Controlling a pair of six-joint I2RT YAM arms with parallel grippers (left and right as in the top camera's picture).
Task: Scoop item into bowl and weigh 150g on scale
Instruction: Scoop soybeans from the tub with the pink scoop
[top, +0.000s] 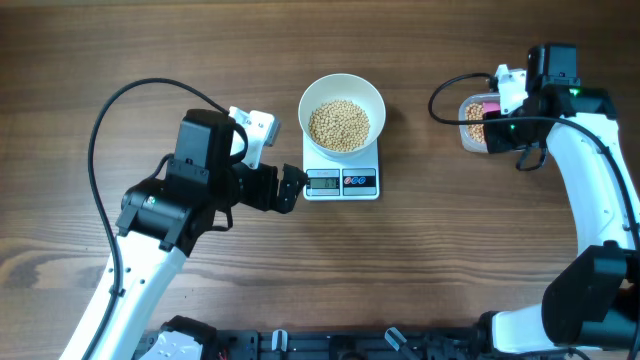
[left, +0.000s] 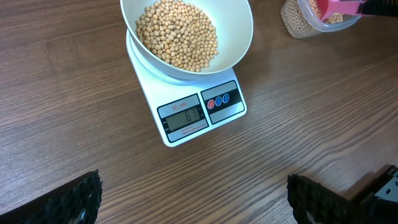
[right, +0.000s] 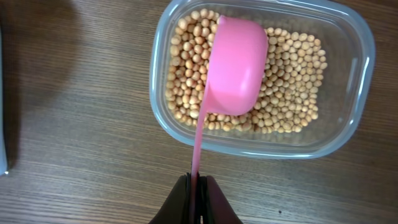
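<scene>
The white bowl (top: 305, 103) (left: 241, 38) stands on the white scale (top: 341, 184) (left: 194, 116), holding a heap of beige beans (top: 339, 125) (left: 177, 34). My left gripper (top: 291, 189) (left: 194, 200) hovers open just left of the scale's front strip, nothing between its fingers (left: 82, 198). My right gripper (top: 496, 112) (right: 198, 186) is shut on the thin handle of a pink scoop (right: 233, 68). The scoop's cup hangs over the beans (right: 292, 81) in a clear tub (right: 349, 124) (top: 470, 128), its smooth outer side towards the camera. What the cup holds is hidden.
The wooden table (top: 450, 250) carries only the scale and the tub. The left arm's black cable (top: 110, 110) loops over the table's left part. The right arm (top: 590, 170) runs down the right edge. The tub sits at the far right.
</scene>
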